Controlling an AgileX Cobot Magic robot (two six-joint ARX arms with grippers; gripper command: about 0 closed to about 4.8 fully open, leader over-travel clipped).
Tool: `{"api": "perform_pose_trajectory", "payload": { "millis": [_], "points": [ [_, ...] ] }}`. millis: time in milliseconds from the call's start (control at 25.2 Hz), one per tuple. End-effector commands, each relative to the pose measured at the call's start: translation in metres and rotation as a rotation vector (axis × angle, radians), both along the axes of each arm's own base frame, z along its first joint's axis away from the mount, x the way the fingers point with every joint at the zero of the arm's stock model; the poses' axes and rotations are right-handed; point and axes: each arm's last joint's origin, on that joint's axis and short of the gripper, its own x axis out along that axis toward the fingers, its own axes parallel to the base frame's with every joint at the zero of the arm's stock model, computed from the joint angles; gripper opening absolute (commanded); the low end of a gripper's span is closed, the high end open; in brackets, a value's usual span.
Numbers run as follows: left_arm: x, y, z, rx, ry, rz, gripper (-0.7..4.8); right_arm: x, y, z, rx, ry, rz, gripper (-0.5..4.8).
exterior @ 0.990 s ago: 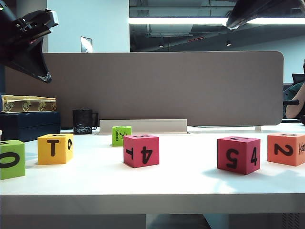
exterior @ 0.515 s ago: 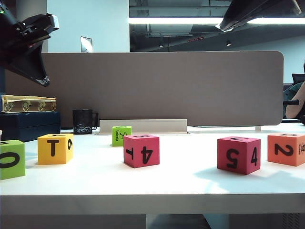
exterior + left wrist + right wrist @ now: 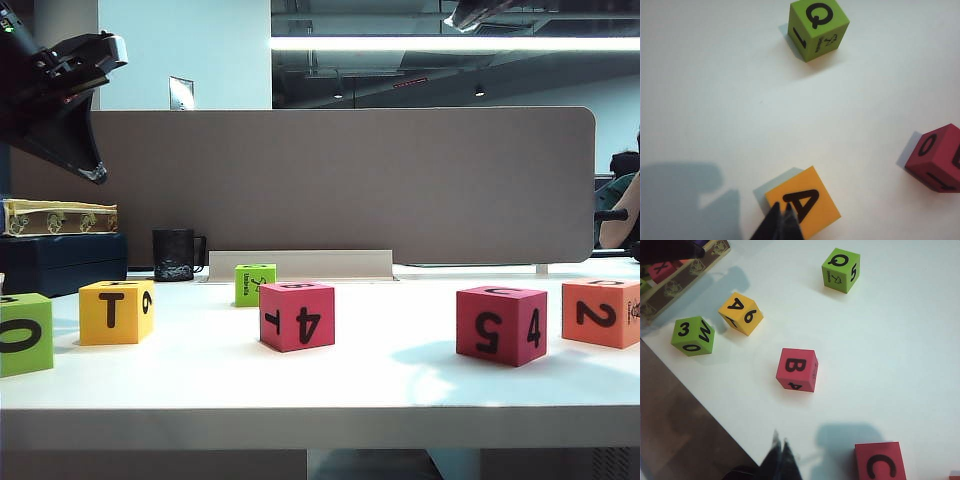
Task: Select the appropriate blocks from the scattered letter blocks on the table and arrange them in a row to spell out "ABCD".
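Note:
On the white table [image 3: 380, 390] stand a yellow block [image 3: 115, 312] with A on top [image 3: 802, 202], a magenta block [image 3: 296, 316] showing B [image 3: 797, 369], a second magenta block [image 3: 501, 325] showing C [image 3: 880, 462], and an orange block [image 3: 600, 312] at far right. My left gripper [image 3: 781, 212] is shut and empty, high over the yellow block, seen upper left from outside [image 3: 95, 172]. My right gripper [image 3: 780, 447] is shut and empty, high above the table between the two magenta blocks; only a sliver of it [image 3: 468, 15] shows outside.
A lime-green block marked 0 [image 3: 20, 335] sits at far left, and a smaller green Q block [image 3: 254, 284] behind the row. A dark mug [image 3: 173, 255], stacked boxes [image 3: 60, 260] and the grey-brown divider [image 3: 400, 180] line the back. The table's edge runs close to my right gripper.
The right arm has moved left and up, nearly out of the exterior view's top edge. The left arm has hardly shifted. No block has moved.

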Motion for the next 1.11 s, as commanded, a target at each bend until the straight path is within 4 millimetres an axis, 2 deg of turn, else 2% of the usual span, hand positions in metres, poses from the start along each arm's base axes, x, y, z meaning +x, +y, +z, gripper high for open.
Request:
{"api": "perform_pose_trajectory", "payload": {
  "millis": [40, 436, 475, 515, 555, 594, 832, 951, 1109],
  "points": [
    [0.000, 0.000, 0.002, -0.003, -0.010, -0.001, 0.19, 0.000, 0.000, 0.006, 0.008, -0.022, 0.002, -0.02],
    [0.004, -0.001, -0.003, -0.005, -0.001, -0.007, 0.35, -0.005, -0.001, 0.032, 0.028, -0.059, 0.009, -0.02],
    [0.008, -0.004, -0.007, -0.003, 0.008, -0.014, 1.21, -0.006, -0.001, 0.038, 0.033, -0.070, 0.009, -0.02],
    [0.011, -0.006, -0.011, -0.001, 0.020, -0.021, 2.72, -0.006, -0.001, 0.042, 0.031, -0.067, 0.008, -0.02],
    [0.012, -0.009, -0.014, 0.002, 0.026, -0.026, 3.51, -0.006, -0.001, 0.042, 0.029, -0.063, 0.009, -0.02],
    [0.013, -0.010, -0.016, 0.007, 0.029, -0.031, 3.81, -0.006, -0.001, 0.042, 0.026, -0.056, 0.009, -0.02],
    [0.020, -0.012, -0.028, 0.045, 0.051, -0.064, 3.86, -0.005, -0.001, 0.034, -0.009, 0.009, 0.009, -0.02],
    [0.019, -0.011, -0.040, 0.141, 0.095, -0.157, 4.74, -0.003, 0.000, 0.029, -0.033, 0.050, 0.010, -0.02],
    [0.016, -0.010, -0.047, 0.190, 0.146, -0.210, 4.79, 0.000, 0.002, 0.026, -0.044, 0.060, 0.012, -0.02]
  ]
}}
